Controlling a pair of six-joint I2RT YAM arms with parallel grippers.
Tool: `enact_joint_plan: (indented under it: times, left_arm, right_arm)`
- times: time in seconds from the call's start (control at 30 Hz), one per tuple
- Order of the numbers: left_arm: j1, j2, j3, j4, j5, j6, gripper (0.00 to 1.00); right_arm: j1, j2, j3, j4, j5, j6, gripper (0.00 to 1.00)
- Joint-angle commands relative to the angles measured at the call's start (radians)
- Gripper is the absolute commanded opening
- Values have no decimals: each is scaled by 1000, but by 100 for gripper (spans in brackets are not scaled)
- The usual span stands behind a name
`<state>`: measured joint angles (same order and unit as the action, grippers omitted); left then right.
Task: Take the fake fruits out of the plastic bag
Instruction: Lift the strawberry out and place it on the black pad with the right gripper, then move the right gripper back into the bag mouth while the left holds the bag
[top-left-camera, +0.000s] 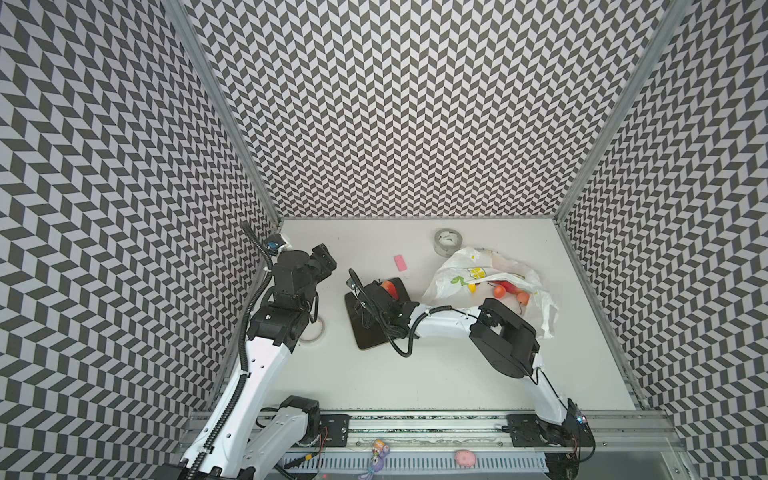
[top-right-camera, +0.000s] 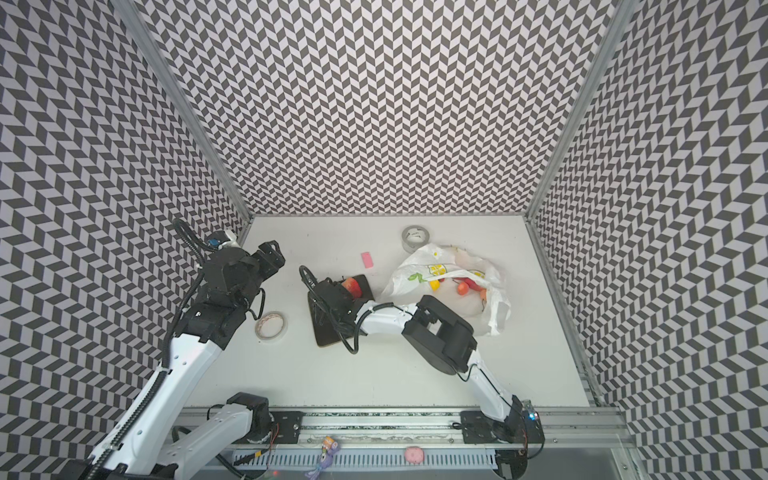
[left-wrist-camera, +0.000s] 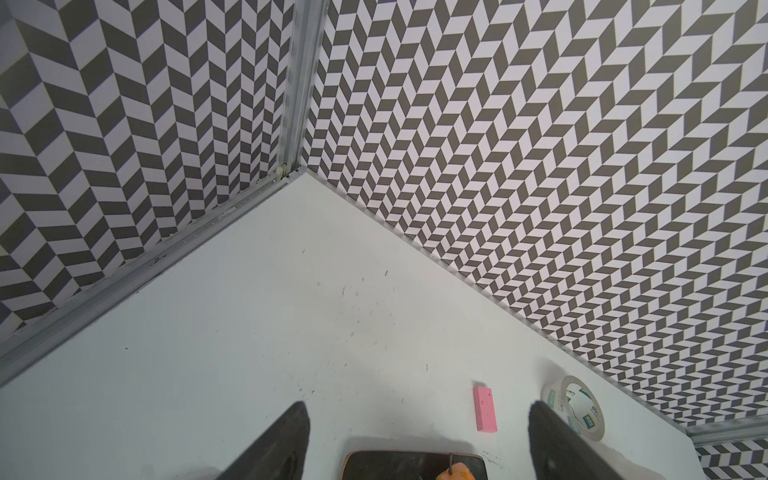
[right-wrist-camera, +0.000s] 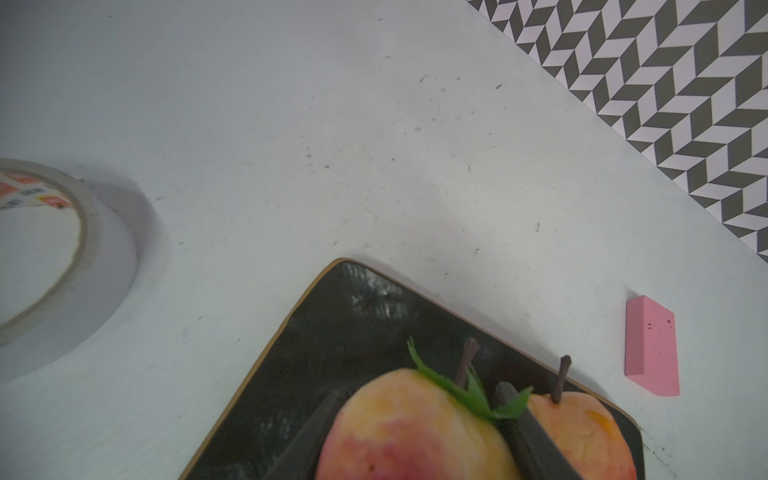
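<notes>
The white plastic bag (top-left-camera: 457, 270) (top-right-camera: 415, 270), printed with lemons, lies crumpled at the back right with its mouth open. Inside it are a yellow lemon (top-left-camera: 472, 287), a red strawberry (top-left-camera: 509, 286) and orange balls (top-left-camera: 499, 291). My right gripper (right-wrist-camera: 417, 395) (top-left-camera: 386, 289) is shut on a peach-coloured fruit (right-wrist-camera: 415, 432) (top-right-camera: 353, 286) with a green leaf, low over a black board (right-wrist-camera: 332, 332) (top-left-camera: 370, 332). A second peach fruit (right-wrist-camera: 582, 432) (left-wrist-camera: 457, 473) rests on the board beside it. My left gripper (left-wrist-camera: 417, 405) (top-left-camera: 324, 257) hangs open and empty above the table's back left.
A pink eraser block (top-left-camera: 400, 263) (left-wrist-camera: 485, 409) lies behind the board. A grey tape roll (top-left-camera: 448, 242) (left-wrist-camera: 577, 407) stands by the back wall next to the bag. A second, flat tape roll (top-right-camera: 271, 326) (right-wrist-camera: 41, 249) lies left of the board, under the left arm. Patterned walls enclose three sides.
</notes>
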<state>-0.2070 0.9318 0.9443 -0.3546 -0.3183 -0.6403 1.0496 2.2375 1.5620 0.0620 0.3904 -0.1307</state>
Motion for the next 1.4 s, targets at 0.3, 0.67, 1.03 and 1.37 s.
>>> enact_joint_plan:
  times: [0.3,0.67,1.03,1.37]
  left_arm:
    - [-2,-20,16,-11,-7,10,83]
    - [-2,-26,32,-8,-5,15,83]
    - [-2,-21,82,68,140,133,82]
    - [-131,149,103,139,482,218,82]
  right_arm:
    - [5,115,91,106,28,-21,63]
    - [14,-31,90,108,7,28,81]
    - [21,-532,-146,32,-109,231,77]
    - [13,-938,-489,-345,84,718,65]
